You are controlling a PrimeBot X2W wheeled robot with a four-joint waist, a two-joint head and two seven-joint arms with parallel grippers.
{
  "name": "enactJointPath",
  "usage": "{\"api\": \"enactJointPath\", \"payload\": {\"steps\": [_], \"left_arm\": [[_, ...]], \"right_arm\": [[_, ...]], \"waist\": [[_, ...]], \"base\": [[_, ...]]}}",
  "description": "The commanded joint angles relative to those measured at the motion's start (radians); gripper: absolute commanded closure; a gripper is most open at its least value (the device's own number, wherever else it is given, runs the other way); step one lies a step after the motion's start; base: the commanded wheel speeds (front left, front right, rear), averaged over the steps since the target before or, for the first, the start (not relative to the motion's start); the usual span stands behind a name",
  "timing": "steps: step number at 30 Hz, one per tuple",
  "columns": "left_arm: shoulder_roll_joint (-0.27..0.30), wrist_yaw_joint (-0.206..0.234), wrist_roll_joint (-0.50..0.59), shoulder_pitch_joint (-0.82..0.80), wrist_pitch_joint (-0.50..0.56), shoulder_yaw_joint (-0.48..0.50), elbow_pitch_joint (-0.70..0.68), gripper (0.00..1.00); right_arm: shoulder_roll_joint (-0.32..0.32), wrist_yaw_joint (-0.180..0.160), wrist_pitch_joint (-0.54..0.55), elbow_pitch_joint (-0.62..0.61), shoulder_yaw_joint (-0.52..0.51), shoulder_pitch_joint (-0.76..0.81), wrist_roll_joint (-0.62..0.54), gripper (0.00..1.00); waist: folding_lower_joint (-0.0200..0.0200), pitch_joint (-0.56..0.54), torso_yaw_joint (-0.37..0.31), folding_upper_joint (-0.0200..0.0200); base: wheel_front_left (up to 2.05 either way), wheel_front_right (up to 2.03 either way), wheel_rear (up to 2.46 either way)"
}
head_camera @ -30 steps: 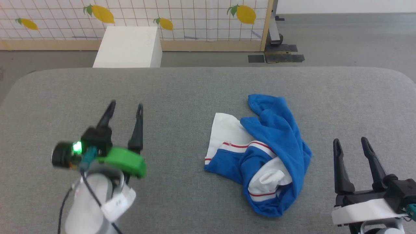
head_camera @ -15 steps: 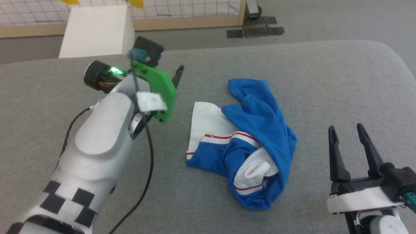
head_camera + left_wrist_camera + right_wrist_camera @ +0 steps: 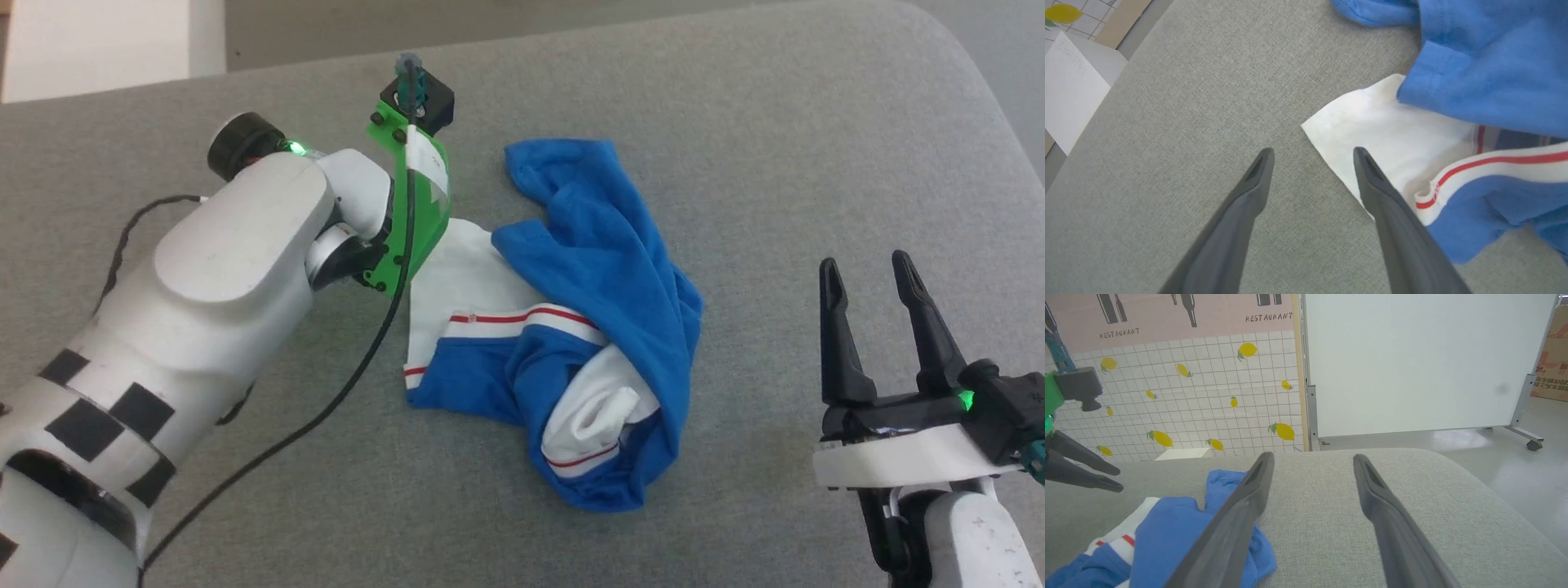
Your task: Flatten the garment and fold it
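A grey fabric-covered table (image 3: 735, 122) with rounded corners; beyond it stand a white box (image 3: 98, 33), a lemon-patterned grid panel (image 3: 1208, 396) under a pink RESTAURANT poster (image 3: 1167, 314), and a white wheeled partition (image 3: 1412, 363).

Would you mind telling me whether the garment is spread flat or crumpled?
Crumpled: the garment lies bunched, blue fabric heaped over a white sleeve.

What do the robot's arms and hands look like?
The left arm and right arm are white and rounded. The left bears black squares, a green bracket and a loose black cable. The left hand and right hand each have two long, dark, tapering fingers.
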Motion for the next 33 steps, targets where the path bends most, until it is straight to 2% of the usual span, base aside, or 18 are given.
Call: {"api": "enactJointPath", "payload": {"steps": [1,5,7,13,14,15,16,20,23,29,33], "left_arm": [[0.020,-0.002,-0.024,-0.034,0.022,-0.037,-0.006,0.00],[0.043,-0.002,-0.071,-0.079,0.061,-0.125,0.006,0.00],[0.041,-0.002,-0.105,-0.091,0.062,-0.137,0.028,0.00],[0.046,-0.002,-0.099,-0.099,0.109,-0.205,0.041,0.00],[0.053,-0.002,-0.093,-0.093,0.121,-0.210,0.030,0.08],[0.060,-0.002,-0.091,-0.089,0.119,-0.212,0.018,0.68],[0.071,-0.002,-0.103,-0.081,0.102,-0.213,0.005,1.00],[0.132,-0.002,-0.131,-0.074,0.020,-0.216,-0.063,1.00],[0.189,-0.002,-0.174,-0.064,-0.094,-0.203,-0.106,1.00],[0.322,-0.002,-0.246,0.005,-0.271,-0.160,-0.178,1.00],[0.424,0.030,-0.288,0.105,-0.327,-0.142,-0.210,1.00]], "right_arm": [[0.000,-0.002,-0.005,-0.003,0.007,-0.027,0.012,0.00],[0.000,-0.002,-0.005,-0.005,0.020,-0.052,0.029,0.00],[0.000,-0.002,-0.005,-0.006,0.025,-0.062,0.036,0.00],[0.000,-0.002,-0.005,-0.002,0.030,-0.084,0.046,0.00],[0.000,-0.002,-0.005,-0.001,0.029,-0.086,0.048,0.00],[0.000,-0.002,-0.005,0.000,0.030,-0.089,0.049,0.00],[0.000,-0.002,-0.005,0.001,0.032,-0.090,0.051,0.00],[0.000,-0.002,-0.005,0.003,0.023,-0.079,0.044,0.00],[0.000,-0.002,-0.005,0.004,0.019,-0.065,0.036,0.00],[0.000,-0.002,-0.005,0.008,0.013,-0.017,0.003,0.00],[0.000,-0.002,-0.005,0.005,0.008,0.005,-0.013,0.00]], "waist": [[-0.0001,0.061,-0.050,0.0000],[-0.0001,0.100,-0.074,0.0000],[-0.0001,0.118,-0.085,0.0000],[-0.0001,0.153,-0.100,0.0000],[-0.0001,0.155,-0.102,0.0000],[-0.0001,0.156,-0.105,0.0000],[-0.0001,0.155,-0.107,0.0000],[-0.0001,0.124,-0.091,0.0000],[-0.0001,0.087,-0.068,0.0000],[-0.0001,-0.006,0.019,0.0000],[-0.0001,-0.047,0.077,0.0000]], "base": [[0.00,0.00,0.00],[0.00,0.00,0.00],[0.00,0.00,0.00],[0.00,0.00,0.00],[0.00,0.00,0.00],[0.00,0.00,0.00],[0.00,0.00,0.00],[0.00,0.00,0.00],[0.00,0.00,0.00],[0.00,0.00,0.00],[0.00,0.00,0.00]]}}
